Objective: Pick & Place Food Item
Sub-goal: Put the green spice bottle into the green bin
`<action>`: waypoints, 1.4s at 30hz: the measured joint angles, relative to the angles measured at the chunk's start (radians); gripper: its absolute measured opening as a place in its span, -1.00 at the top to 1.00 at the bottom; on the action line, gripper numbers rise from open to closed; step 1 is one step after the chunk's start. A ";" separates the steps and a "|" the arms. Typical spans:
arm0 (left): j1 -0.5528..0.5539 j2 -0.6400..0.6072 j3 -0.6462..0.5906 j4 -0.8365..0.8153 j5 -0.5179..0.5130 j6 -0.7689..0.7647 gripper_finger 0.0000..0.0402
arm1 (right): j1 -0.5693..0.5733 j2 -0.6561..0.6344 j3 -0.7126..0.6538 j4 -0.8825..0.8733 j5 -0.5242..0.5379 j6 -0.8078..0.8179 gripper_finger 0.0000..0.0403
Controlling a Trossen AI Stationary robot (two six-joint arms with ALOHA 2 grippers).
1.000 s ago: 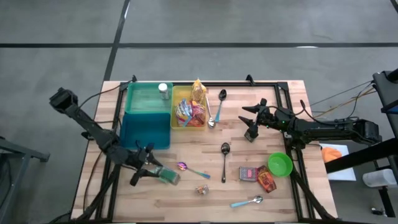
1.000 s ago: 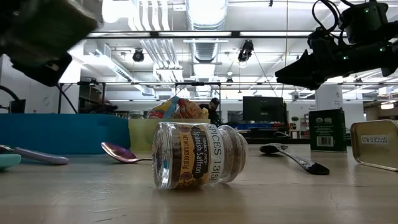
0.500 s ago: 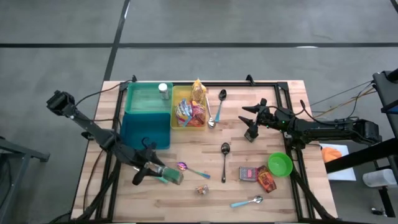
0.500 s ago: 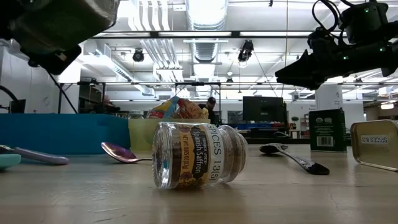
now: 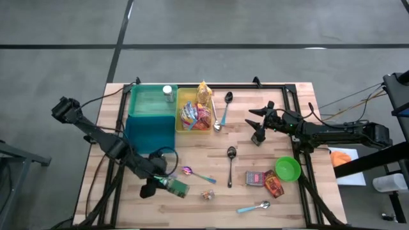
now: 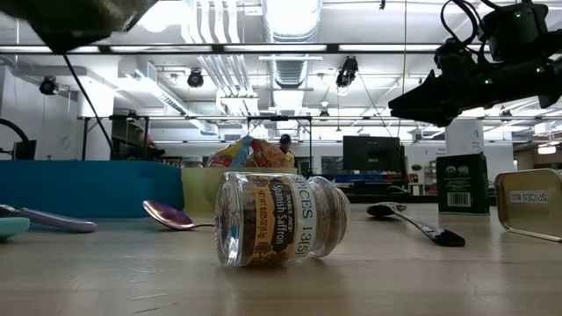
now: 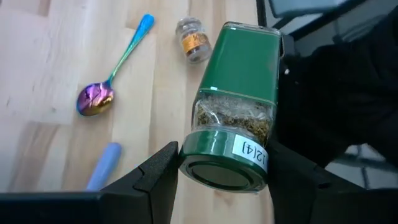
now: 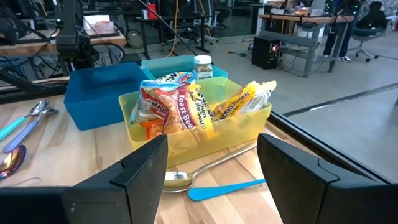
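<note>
My left gripper (image 5: 163,183) is shut on a green-lidded, green-labelled herb jar (image 7: 231,118) above the table's near left part. Below it on the table lie a small saffron jar (image 5: 208,195) on its side and a rainbow spoon (image 7: 111,82). The yellow bin (image 5: 179,125) of snack packs and the blue bin (image 5: 152,121) stand at the far left. My right gripper (image 5: 257,126) hovers open over the table's right half, with nothing between its fingers (image 8: 144,174). My left gripper pinches the herb jar at its lid end (image 7: 190,157) between its two fingers, one on each side. The fingers slant down from the table's left and lie along the jar, lid toward the wrist. The jar hangs tilted, clear of the table.
A green bowl (image 5: 287,168), a tin (image 5: 255,177) and a red pack (image 5: 274,186) sit near right. Spoons lie at centre (image 5: 231,160), near the front (image 5: 254,207) and beside the yellow bin (image 5: 225,108). A white-lidded jar (image 5: 168,94) stands in the green bin behind the blue one.
My left gripper has risen and tipped further downward, shifting a little toward the table's near edge, and carries the herb jar up off the table. In the low view it has climbed almost out of the picture.
</note>
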 joint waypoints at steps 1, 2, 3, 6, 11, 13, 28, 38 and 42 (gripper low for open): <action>0.004 0.006 0.024 -0.029 0.003 -0.029 0.02 | 0.000 0.000 0.000 0.000 0.000 0.000 -0.22; 0.009 0.011 0.041 -0.057 0.010 -0.063 0.02 | 0.000 0.000 0.000 0.000 0.000 0.000 -0.22; 0.018 0.015 0.052 -0.080 0.021 -0.099 0.02 | 0.000 0.000 0.000 0.000 0.000 0.000 -0.22; 0.050 0.018 0.055 -0.092 0.062 -0.208 0.02 | 0.000 0.000 0.000 0.000 0.000 0.000 -0.22; 0.121 0.018 0.029 -0.076 0.184 -0.366 0.02 | 0.000 0.000 0.000 0.000 0.000 0.000 -0.22; 0.146 0.017 0.024 -0.064 0.219 -0.407 0.02 | 0.000 0.000 0.000 0.000 0.000 0.000 -0.22; 0.297 0.066 0.023 -0.049 0.495 -0.614 0.02 | 0.000 0.000 0.000 0.000 0.000 0.000 -0.22; 0.421 0.158 0.023 -0.049 0.835 -0.981 0.02 | 0.000 0.000 0.000 0.000 0.000 0.000 -0.22; 0.429 0.195 0.023 -0.049 0.872 -1.068 0.02 | 0.000 0.000 0.000 0.000 0.000 0.000 -0.22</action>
